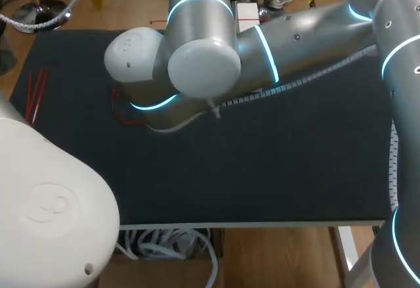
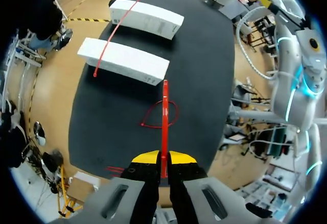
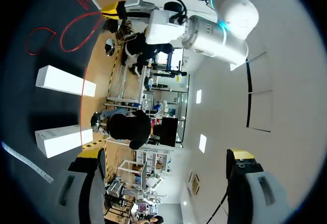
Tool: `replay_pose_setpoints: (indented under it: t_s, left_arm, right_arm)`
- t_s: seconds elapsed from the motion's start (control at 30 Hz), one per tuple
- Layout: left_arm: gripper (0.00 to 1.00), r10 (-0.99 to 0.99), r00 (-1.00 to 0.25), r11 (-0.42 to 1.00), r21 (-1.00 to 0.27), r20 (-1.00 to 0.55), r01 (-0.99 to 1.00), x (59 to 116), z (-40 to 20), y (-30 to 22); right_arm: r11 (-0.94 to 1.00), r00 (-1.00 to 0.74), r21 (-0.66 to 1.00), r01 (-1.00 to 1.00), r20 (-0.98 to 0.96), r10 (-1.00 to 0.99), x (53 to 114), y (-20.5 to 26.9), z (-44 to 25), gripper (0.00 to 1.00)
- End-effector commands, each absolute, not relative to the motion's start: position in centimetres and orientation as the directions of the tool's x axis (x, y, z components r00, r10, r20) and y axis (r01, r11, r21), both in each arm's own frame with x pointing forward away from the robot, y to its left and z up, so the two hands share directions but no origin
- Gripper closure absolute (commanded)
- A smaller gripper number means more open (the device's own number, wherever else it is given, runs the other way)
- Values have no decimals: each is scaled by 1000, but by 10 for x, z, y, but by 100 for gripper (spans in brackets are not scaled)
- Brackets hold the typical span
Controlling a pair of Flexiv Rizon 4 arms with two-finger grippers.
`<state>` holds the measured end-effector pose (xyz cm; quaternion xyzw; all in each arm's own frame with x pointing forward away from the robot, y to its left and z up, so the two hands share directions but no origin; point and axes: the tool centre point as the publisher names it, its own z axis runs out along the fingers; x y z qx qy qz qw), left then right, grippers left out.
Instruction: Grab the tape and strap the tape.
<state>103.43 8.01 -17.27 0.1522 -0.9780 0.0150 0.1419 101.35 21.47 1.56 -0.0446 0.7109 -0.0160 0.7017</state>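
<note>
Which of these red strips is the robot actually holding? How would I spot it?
Find the black table, then the left hand with yellow tips. The looped red strip is pinched between those tips, pointing toward the nearer white box. Unlike the looped strip on the table and the long strip draped over both boxes, it alone is gripped.

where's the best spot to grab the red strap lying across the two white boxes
Take the red strap at the span bridging the gap between the far box and the near box, coming down from above and straddling its width. There it seems to sit clear of the table, leaving room to close around it.
</note>
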Motion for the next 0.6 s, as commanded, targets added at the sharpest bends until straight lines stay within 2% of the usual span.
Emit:
replay_pose_setpoints:
  t_s: [0.03, 0.4, 0.43, 0.47, 0.6]
  left_arm:
    - [100, -316, -889, 945, 28, 332, -325, 1034, -182, 91]
    - [100, -365, -868, 928, 58, 337, -368, 1033, -187, 102]
    - [21, -365, -868, 928, 58, 337, -368, 1033, -187, 102]
    - [0, -365, -868, 928, 58, 337, -368, 1033, -187, 102]
    - [0, -365, -868, 928, 58, 337, -368, 1033, -187, 102]
  right_arm:
    - [995, -15, -88, -43, -996, -88, 1014, 214, 18, 0]
    - [995, -15, -88, -43, -996, -88, 1014, 214, 18, 0]
    - [995, -15, -88, -43, -996, -88, 1014, 214, 18, 0]
    - [995, -15, -88, -43, -996, -88, 1014, 214, 18, 0]
    - [995, -15, -88, -43, -996, -88, 1014, 214, 18, 0]
